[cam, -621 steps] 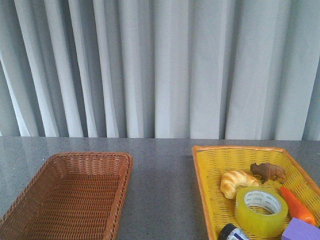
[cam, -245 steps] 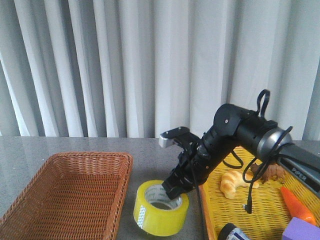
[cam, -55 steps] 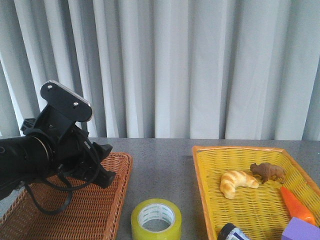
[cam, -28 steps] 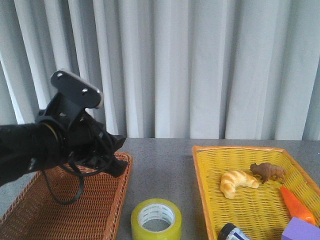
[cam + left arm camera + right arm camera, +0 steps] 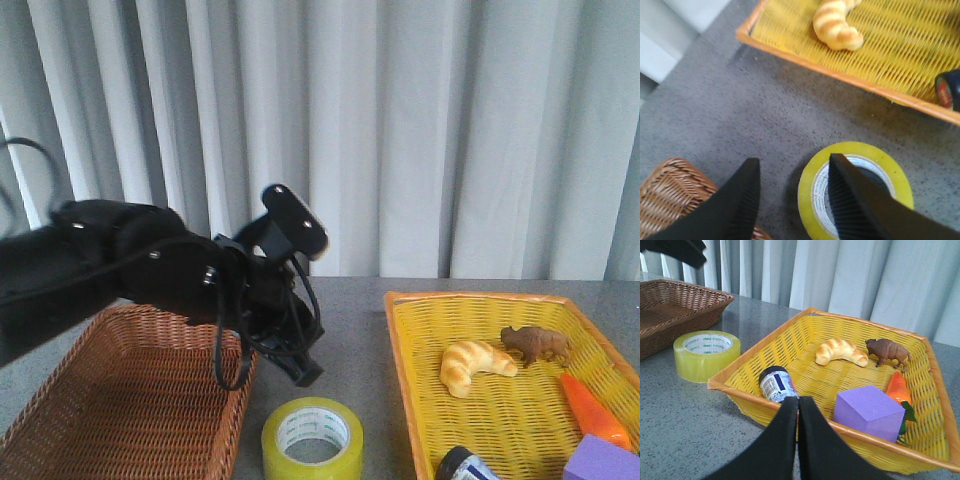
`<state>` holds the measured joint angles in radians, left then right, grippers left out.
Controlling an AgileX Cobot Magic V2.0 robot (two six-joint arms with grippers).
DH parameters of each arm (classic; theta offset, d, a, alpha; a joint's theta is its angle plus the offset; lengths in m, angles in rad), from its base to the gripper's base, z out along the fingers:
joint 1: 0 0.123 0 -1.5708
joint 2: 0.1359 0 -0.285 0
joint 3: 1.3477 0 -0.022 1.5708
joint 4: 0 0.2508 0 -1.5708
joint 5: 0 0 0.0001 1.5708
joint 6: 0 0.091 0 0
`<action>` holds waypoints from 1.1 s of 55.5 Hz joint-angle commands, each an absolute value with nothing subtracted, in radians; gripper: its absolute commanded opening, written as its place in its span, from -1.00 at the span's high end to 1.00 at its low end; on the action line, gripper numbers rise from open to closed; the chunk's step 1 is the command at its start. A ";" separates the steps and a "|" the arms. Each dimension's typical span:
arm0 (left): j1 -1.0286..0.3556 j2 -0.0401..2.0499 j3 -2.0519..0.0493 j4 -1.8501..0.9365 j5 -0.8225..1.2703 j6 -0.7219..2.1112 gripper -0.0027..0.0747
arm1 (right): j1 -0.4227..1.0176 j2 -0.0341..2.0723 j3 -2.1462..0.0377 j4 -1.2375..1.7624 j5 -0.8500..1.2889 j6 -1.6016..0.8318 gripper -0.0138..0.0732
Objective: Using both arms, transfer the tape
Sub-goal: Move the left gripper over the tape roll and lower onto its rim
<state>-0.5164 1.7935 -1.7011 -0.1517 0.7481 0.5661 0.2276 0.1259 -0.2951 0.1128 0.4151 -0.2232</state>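
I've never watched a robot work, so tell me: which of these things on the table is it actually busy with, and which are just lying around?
Part of the job:
tape, lying flat on the table
left gripper, open, above it
right gripper, shut, away from it

Just lying about, all in the yellow basket:
croissant
toy bison
carrot
purple block
dark jar

Purple block (image 5: 605, 461) cropped by frame edge

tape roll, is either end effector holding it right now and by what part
Nothing is held. The tape sits on the table; the left end effector is open above it, the right end effector shut, empty.
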 commanded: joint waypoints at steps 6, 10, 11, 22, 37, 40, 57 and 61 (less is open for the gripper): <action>-0.521 1.842 -1.763 -0.186 0.734 0.572 0.13 | 0.221 0.138 -0.320 0.112 0.338 -0.219 0.69; -0.520 1.875 -1.763 -0.179 0.737 0.572 0.13 | 0.221 0.138 -0.320 0.112 0.338 -0.218 0.69; -0.520 1.880 -1.763 -0.178 0.736 0.572 0.13 | 0.221 0.138 -0.320 0.112 0.338 -0.218 0.69; -0.520 1.945 -1.763 -0.131 0.731 0.571 0.13 | 0.221 0.138 -0.320 0.112 0.338 -0.217 0.69; -0.520 1.985 -1.763 -0.029 0.715 0.560 0.13 | 0.221 0.138 -0.320 0.112 0.338 -0.216 0.69; -0.518 1.989 -1.765 0.000 0.696 0.560 0.13 | 0.221 0.138 -0.320 0.112 0.338 -0.216 0.69; -0.473 2.033 -1.774 -0.033 0.725 0.496 0.13 | 0.221 0.138 -0.320 0.112 0.338 -0.214 0.69; -0.460 2.047 -1.774 -0.063 0.744 0.496 0.13 | 0.221 0.138 -0.320 0.112 0.338 -0.212 0.69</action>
